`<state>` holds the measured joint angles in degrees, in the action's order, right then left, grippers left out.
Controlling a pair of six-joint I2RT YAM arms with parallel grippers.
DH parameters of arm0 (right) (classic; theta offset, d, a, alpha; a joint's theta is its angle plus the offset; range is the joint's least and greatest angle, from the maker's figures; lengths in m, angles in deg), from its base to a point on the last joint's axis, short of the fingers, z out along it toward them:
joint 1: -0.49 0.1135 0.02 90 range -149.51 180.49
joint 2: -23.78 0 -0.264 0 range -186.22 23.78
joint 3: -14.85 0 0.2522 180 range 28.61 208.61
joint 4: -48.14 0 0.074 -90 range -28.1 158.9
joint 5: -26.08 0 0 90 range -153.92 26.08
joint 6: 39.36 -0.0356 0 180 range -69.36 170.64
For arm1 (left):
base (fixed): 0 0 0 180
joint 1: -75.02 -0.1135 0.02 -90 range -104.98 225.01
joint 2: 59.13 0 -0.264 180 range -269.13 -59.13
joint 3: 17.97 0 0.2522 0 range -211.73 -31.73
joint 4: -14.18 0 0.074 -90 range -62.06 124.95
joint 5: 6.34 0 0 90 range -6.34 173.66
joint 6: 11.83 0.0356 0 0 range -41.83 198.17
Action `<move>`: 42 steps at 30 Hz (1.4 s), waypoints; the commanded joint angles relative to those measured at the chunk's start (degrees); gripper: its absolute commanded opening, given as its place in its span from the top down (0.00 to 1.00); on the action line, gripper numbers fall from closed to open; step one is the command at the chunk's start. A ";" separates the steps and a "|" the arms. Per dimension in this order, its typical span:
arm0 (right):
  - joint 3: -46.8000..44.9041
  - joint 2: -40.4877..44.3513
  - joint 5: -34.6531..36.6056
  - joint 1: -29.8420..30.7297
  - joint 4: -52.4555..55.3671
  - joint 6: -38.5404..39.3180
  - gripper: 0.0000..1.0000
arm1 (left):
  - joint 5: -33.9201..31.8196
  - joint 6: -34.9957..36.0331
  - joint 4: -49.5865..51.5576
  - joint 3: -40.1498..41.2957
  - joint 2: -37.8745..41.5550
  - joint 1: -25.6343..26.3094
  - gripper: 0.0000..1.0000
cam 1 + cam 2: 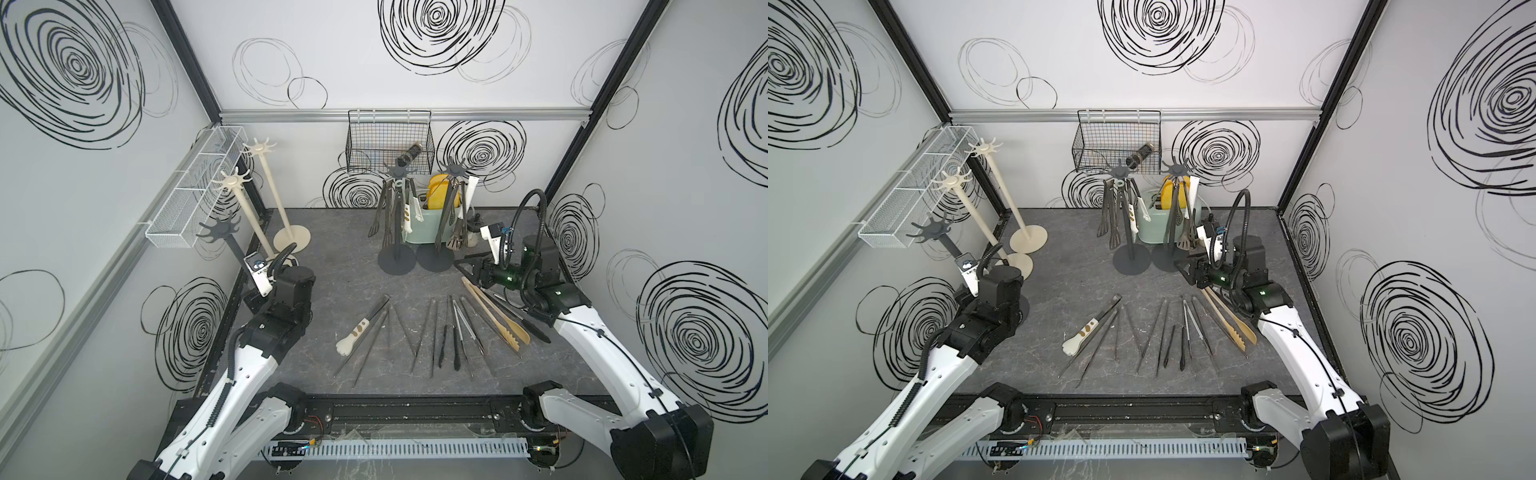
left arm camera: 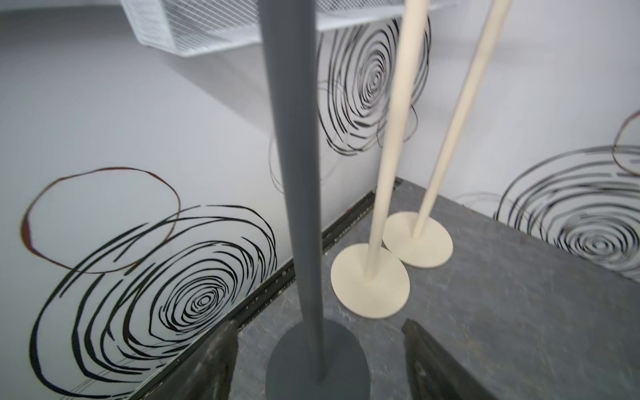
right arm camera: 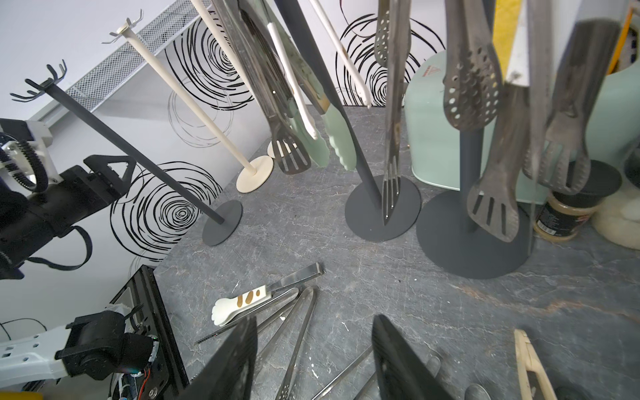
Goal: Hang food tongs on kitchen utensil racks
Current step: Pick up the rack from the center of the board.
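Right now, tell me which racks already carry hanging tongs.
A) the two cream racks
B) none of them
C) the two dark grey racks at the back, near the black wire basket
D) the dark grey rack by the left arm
C: tongs hang from the back grey rack and the neighbouring grey rack; the near cream rack, far cream rack and third grey rack stand bare.

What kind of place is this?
Likely a robot test cell staged as a kitchen: swirl-printed walls enclose a grey table, two arms sit on a rail, and tongs lie by racks.
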<state>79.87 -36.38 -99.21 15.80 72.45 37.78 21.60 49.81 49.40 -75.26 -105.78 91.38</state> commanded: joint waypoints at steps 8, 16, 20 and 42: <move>-0.09 2.37 0.22 0.42 -0.53 0.43 0.43 | 3.15 13.78 -25.79 7.65 2.39 -10.70 0.12; 0.03 3.21 0.23 0.39 -0.69 0.54 0.42 | 15.68 23.84 -39.29 10.04 -1.29 -18.20 0.06; -0.15 3.45 -0.05 0.42 -0.67 0.65 0.42 | 16.61 26.50 -43.04 10.27 -3.40 -19.94 0.06; -0.99 5.99 1.14 0.33 -0.09 1.15 0.42 | 23.58 26.89 -43.06 8.68 -6.37 -24.04 1.00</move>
<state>79.46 -31.29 -98.38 15.85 72.43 38.06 44.54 76.21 7.17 -65.69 -113.43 67.66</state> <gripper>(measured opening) 0.579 0.212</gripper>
